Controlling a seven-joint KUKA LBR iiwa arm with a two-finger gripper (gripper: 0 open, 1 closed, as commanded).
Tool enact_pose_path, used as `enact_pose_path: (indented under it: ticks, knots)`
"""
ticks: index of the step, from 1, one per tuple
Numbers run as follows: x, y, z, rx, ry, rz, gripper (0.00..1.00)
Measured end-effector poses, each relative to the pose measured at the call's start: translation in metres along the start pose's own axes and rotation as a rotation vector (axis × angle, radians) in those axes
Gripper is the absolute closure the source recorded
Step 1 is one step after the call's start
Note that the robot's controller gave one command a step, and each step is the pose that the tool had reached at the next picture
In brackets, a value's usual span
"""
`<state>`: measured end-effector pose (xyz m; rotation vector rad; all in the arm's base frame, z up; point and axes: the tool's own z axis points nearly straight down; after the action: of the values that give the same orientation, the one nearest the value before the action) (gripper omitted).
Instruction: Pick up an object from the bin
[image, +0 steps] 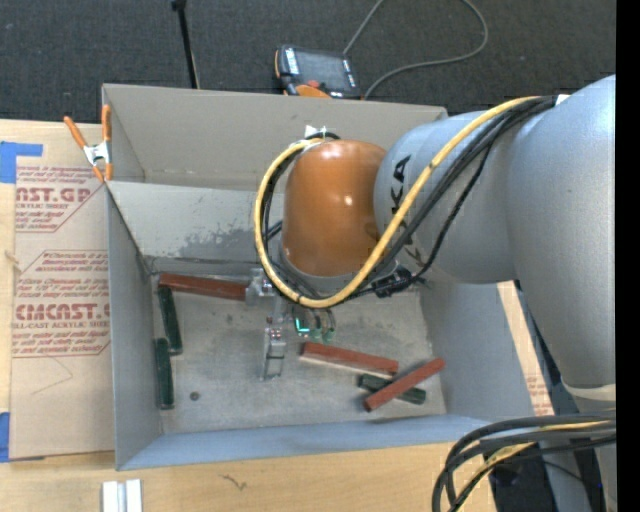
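My gripper (272, 358) hangs below the orange cover, low over the bare floor in the middle of the bin. Just to its right lies a red-brown flat stick (347, 358), pointing right and slightly toward the front. Farther right, a second red-brown stick (404, 384) lies slanted across a dark green stick (392, 389). To the gripper's upper left, a third red-brown stick (204, 287) lies along the back wall's foot. The gripper touches none of them that I can see.
Two dark green sticks (170, 320) (162, 373) lie along the bin's left wall. The arm and its orange cover hide the back right part of the bin.
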<state>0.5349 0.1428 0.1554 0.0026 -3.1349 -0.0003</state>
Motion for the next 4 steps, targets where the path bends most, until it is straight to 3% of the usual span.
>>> enact_pose_path:
  ticks: [1, 2, 3, 4]
  knots:
    - [-0.027, -0.047, 0.023, 0.003, -0.008, -0.412, 0.0]
    - [0.001, -0.106, 0.09, 0.001, 0.0, -0.419, 0.0]
    - [-0.001, -0.102, 0.086, 0.0, -0.007, -0.422, 1.0]
    - [-0.001, -0.102, 0.086, -0.001, -0.007, -0.423, 0.0]
